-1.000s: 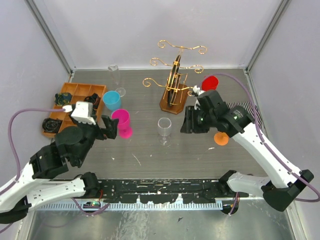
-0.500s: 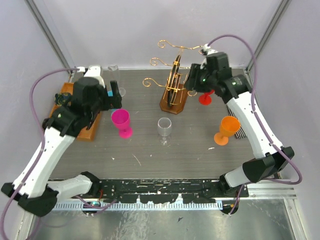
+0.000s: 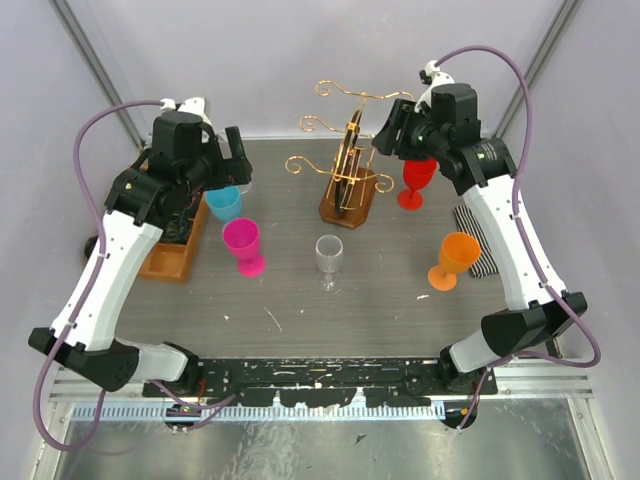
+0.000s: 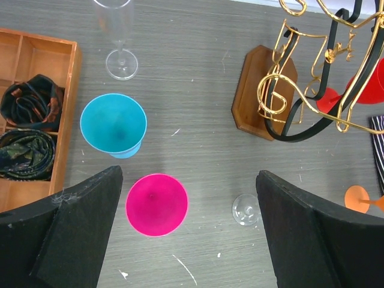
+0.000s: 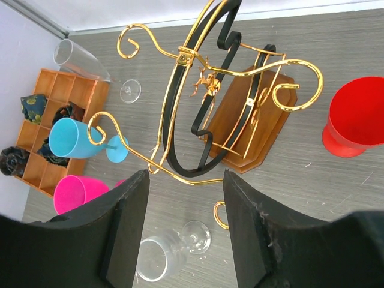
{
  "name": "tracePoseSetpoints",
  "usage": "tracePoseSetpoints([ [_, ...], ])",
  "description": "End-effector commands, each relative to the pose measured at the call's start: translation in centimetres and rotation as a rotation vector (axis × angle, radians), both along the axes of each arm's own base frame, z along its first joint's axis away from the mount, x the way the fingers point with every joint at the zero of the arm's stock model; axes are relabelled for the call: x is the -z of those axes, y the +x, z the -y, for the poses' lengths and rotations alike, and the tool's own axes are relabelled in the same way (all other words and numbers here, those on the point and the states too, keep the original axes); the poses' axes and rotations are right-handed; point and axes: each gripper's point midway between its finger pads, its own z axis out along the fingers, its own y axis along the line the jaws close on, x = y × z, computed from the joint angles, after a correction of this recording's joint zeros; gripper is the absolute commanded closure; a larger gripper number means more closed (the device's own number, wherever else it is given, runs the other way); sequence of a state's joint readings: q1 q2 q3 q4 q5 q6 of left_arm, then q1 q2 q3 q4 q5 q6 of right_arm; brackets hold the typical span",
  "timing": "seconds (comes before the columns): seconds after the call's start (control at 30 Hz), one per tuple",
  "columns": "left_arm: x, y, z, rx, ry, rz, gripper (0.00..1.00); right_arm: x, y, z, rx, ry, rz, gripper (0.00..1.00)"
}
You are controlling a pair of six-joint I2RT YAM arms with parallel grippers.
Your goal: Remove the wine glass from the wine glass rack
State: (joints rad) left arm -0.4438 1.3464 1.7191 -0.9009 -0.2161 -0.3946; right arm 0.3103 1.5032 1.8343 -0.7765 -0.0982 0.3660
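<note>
Top view: shows wine glass rack (image 3: pixel 350 170) upright at rear middle of tabletop (image 3: pixel 300 300). Puts red wine glass (image 3: pixel 418 178) upright on tabletop just right of rack base, clear wine glass (image 3: pixel 329 255) upright in front of rack and apart from it, orange glass (image 3: pixel 455 255) front right, pink glass front left, blue glass rear left, wooden tray (image 3: pixel 170 262) at left. Has right pincer (image 3: pixel 388 138) raised beside rack top, above red wine glass, and left pincer (image 3: pixel 238 160) raised over blue glass. Left wrist view: shows left pincer (image 4: pixel 189 177) spread wide, pinching nothing, fingers (image 4: pixel 78 228) framing pink glass (image 4: pixel 156 204) and clear wine glass (image 4: pixel 246 209); blue glass (image 4: pixel 114 125) beyond, tall flute (image 4: pixel 119 36) upright beside tray (image 4: pixel 69 120), rack (image 4: pixel 255 90) upper right. Right wrist view: shows right pincer (image 5: pixel 186 180) spread, nothing between fingers (image 5: pixel 126 234), looking down onto rack (image 5: pixel 270 135); red wine glass (image 5: pixel 357 117) on tabletop right of base, touching neither rack nor pincer; clear wine glass (image 5: pixel 162 255) low in gap.
</note>
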Motion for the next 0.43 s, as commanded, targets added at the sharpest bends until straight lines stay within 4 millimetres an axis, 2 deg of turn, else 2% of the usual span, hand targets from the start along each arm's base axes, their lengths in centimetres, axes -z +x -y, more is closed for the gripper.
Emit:
tracePoseSetpoints([
  [0.0,-2.1,-1.3,-1.0,-0.013,-0.019,0.064,0.01,-4.9,-0.2,-0.2,-0.029,0.039,0.156,0.42],
  [0.07,-2.2,-1.5,-1.4,-0.016,0.004,0.068,0.01,-5.5,-0.1,-0.5,-0.043,0.044,0.176,0.41],
  [0.1,-3.1,-2.3,-1.9,-0.016,0.002,0.091,0.01,-5.7,0.0,-0.6,-0.048,0.044,0.18,0.41],
  [0.17,-3.4,-2.6,-2.2,-0.019,0.007,0.098,0.01,-5.9,0.2,-0.7,-0.056,0.042,0.189,0.4],
  [0.4,-3.8,-2.7,-1.5,0.025,0.002,0.089,0.01,-6.7,0.6,-0.3,-0.037,0.026,0.209,0.23],
])
